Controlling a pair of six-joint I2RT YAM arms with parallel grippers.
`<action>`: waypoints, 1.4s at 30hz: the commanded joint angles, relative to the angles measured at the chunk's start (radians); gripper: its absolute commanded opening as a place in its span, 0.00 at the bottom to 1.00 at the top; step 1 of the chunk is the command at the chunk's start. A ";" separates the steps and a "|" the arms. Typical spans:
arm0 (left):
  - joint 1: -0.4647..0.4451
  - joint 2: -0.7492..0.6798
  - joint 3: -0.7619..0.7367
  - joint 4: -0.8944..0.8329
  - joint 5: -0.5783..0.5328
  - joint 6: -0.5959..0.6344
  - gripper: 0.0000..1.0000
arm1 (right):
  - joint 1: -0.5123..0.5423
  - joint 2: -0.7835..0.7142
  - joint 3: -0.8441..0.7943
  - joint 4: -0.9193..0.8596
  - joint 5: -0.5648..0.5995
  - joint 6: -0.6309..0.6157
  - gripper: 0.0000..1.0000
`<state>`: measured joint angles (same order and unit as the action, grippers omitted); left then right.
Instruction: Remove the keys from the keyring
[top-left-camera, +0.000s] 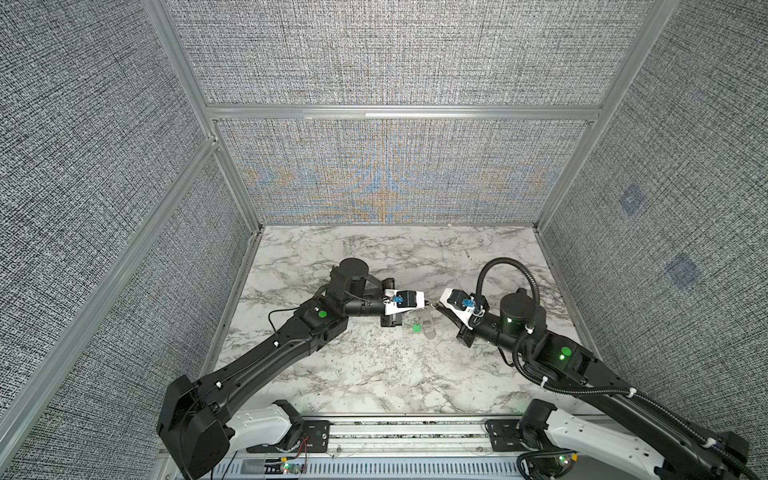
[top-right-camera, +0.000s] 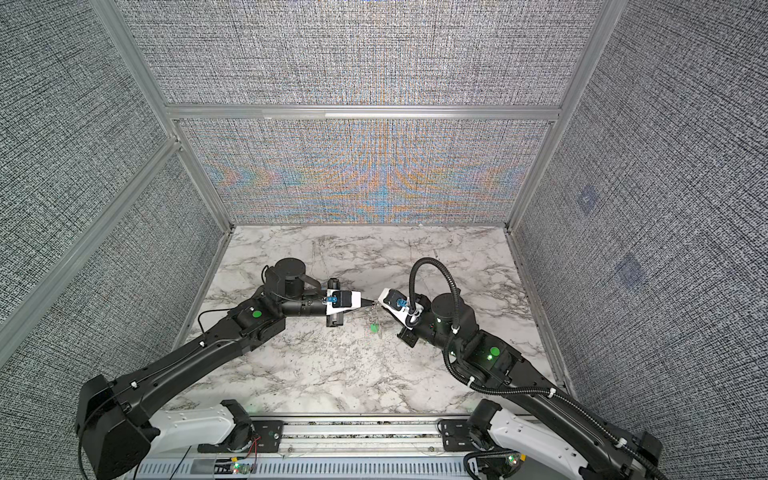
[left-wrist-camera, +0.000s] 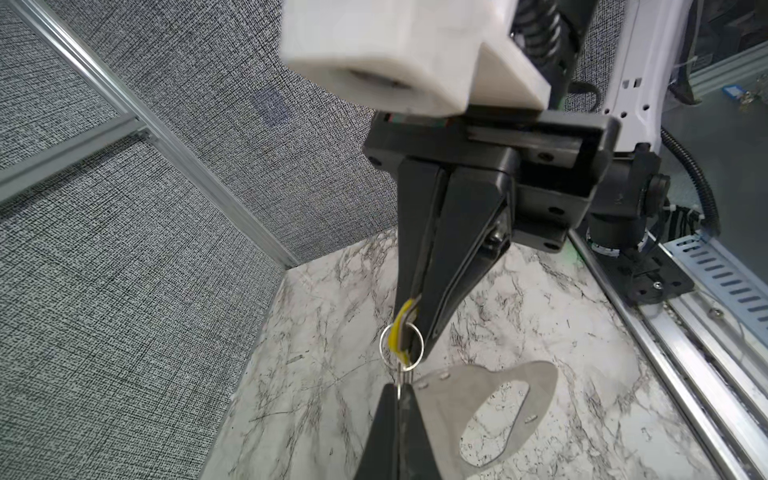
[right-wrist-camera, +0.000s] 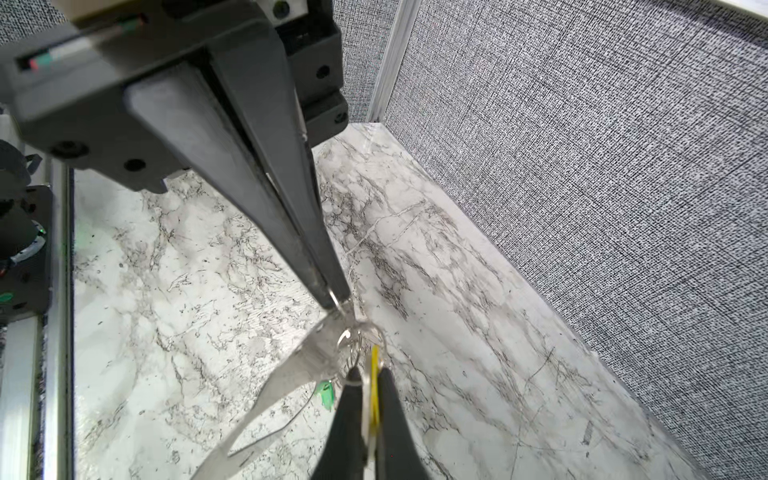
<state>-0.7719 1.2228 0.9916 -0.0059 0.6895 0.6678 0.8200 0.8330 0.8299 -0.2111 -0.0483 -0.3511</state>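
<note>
Presently: left gripper (left-wrist-camera: 399, 390), jaws closed on a small wire ring (left-wrist-camera: 399, 379), the keyring (left-wrist-camera: 465, 386) hanging beside. Right gripper (right-wrist-camera: 369, 376), jaws clamped on the yellow-tagged key (right-wrist-camera: 375, 399), above the table (right-wrist-camera: 166, 291).

A white surface (top-left-camera: 374, 374) veined in grey is boxed on 3 sides by grey woven wall panels (top-left-camera: 395, 54) set in an aluminium frame (top-left-camera: 399, 112). 2 bluish square patches (top-left-camera: 631, 200) mark the right-hand panel. Along the near edge runs a metal rail (top-left-camera: 407, 432), with a slotted cable tray (top-left-camera: 374, 467) beside it, nearer the camera.
</note>
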 joint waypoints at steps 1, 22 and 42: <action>-0.011 -0.002 0.005 -0.047 -0.072 0.077 0.00 | 0.001 0.008 0.022 -0.028 -0.017 -0.014 0.00; -0.058 -0.004 0.019 -0.140 -0.112 0.196 0.00 | -0.001 0.049 0.084 -0.158 0.003 -0.050 0.00; -0.058 0.016 0.065 -0.263 0.061 0.248 0.00 | -0.033 0.052 0.087 -0.220 0.034 -0.113 0.00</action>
<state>-0.8295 1.2362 1.0489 -0.2031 0.6743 0.9092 0.7963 0.8829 0.9089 -0.4221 -0.0708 -0.4530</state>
